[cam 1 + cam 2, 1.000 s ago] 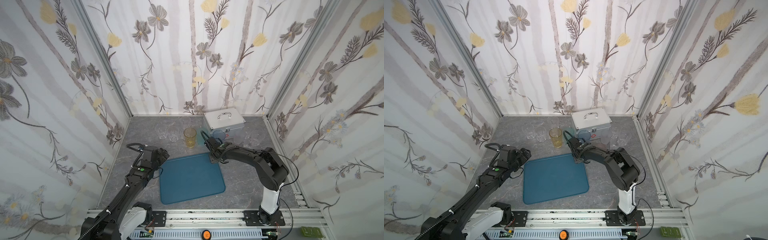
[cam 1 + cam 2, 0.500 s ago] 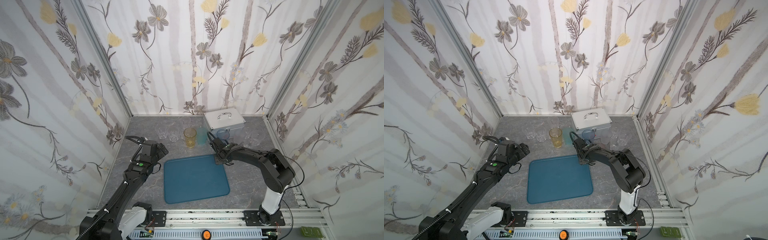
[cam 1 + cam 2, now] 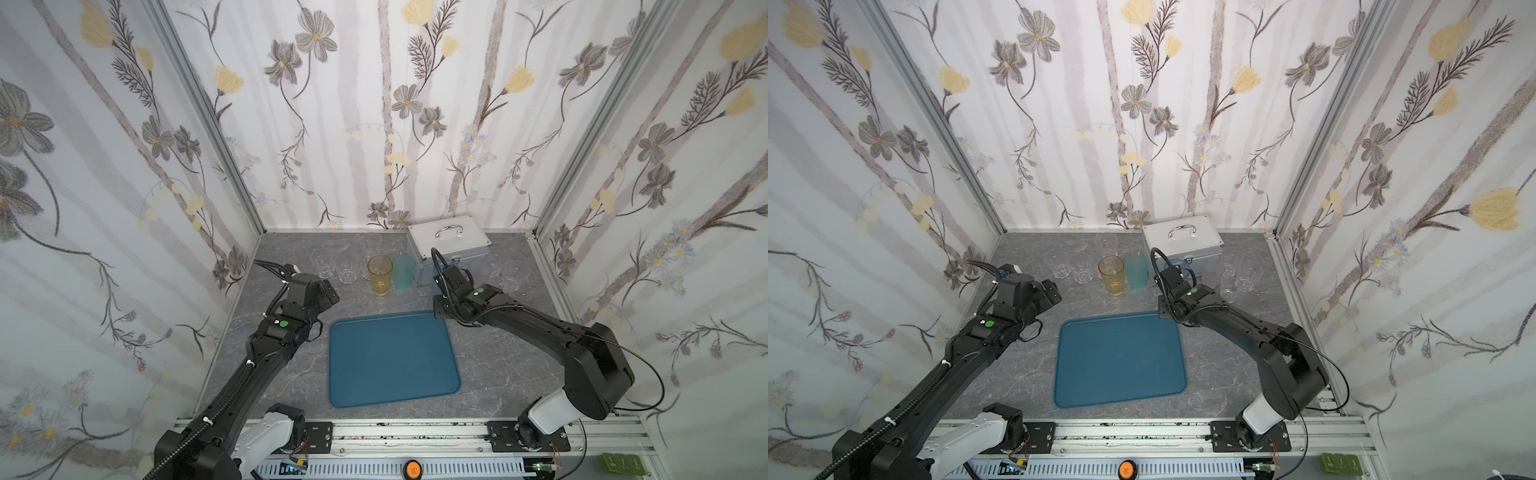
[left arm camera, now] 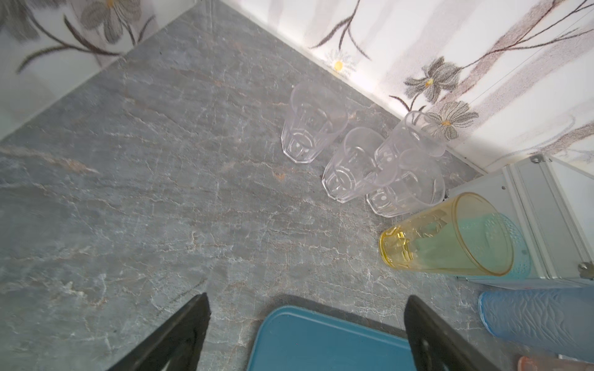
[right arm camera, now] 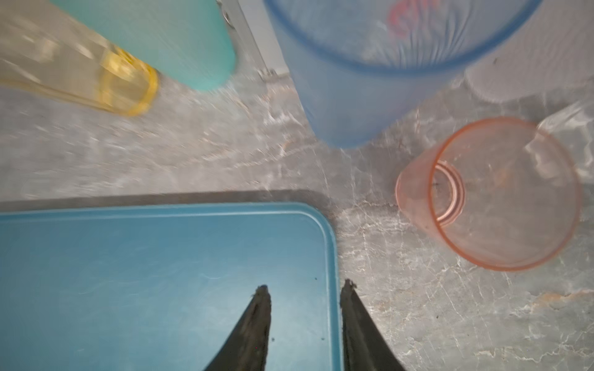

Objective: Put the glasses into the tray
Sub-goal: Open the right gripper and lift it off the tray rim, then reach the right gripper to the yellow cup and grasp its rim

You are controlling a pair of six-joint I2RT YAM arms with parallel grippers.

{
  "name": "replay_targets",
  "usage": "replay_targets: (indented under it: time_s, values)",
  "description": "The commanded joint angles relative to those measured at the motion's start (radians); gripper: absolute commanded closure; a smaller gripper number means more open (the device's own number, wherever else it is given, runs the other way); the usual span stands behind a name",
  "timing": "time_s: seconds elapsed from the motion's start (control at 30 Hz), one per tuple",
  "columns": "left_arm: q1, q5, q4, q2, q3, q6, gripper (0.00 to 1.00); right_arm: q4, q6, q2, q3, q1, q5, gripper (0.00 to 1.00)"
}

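Note:
The teal-blue tray (image 3: 392, 357) (image 3: 1119, 361) lies flat with nothing in it. My right gripper (image 5: 305, 287) (image 3: 439, 309) is open a little, one finger over the tray floor (image 5: 160, 273), the other outside its right rim. Just beyond stand a blue glass (image 5: 369, 80) and a short pink glass (image 5: 488, 192). A yellow glass (image 3: 380, 275) and a teal glass (image 3: 404, 272) stand behind the tray. My left gripper (image 4: 307, 300) (image 3: 328, 291) is wide open above the tray's far left corner (image 4: 321, 343), short of several clear glasses (image 4: 353, 163).
A silver metal case (image 3: 446, 245) with a handle stands against the back wall, right of the teal glass. More clear glasses (image 3: 509, 274) stand to its right near the side wall. Floral walls close in the grey stone tabletop (image 3: 291, 374) on three sides.
The tray slid a little to the right with my right gripper on its rim, then those jaws parted. My left gripper moved toward the back, nearer the clear glasses.

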Motion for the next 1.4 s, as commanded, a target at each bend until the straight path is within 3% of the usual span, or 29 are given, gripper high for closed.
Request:
replay_targets:
  time_s: [0.0, 0.07, 0.2, 0.47, 0.93, 1.37]
  values:
    - [-0.058, -0.244, -0.057, 0.017, 0.065, 0.102, 0.01, 0.004, -0.004, -0.037, 0.083, -0.01, -0.018, 0.62]
    - [-0.111, -0.357, -0.066, 0.047, 0.106, 0.158, 0.0, 0.016, 0.004, -0.027, 0.151, -0.017, -0.039, 0.62]
    - [-0.16, -0.424, -0.055, 0.098, 0.162, 0.186, 0.0, 0.0, 0.008, 0.093, 0.341, -0.017, -0.149, 0.6]
    - [-0.152, -0.102, 0.113, 0.049, 0.063, 0.233, 0.0, -0.041, 0.045, 0.338, 0.627, 0.034, -0.184, 0.57]
    - [-0.147, 0.066, 0.36, -0.019, -0.134, 0.178, 0.09, -0.123, -0.007, 0.591, 0.841, 0.071, -0.032, 0.57]
    - [-0.146, 0.097, 0.444, -0.02, -0.2, 0.19, 0.1, -0.135, -0.042, 0.706, 0.954, 0.072, 0.004, 0.76]
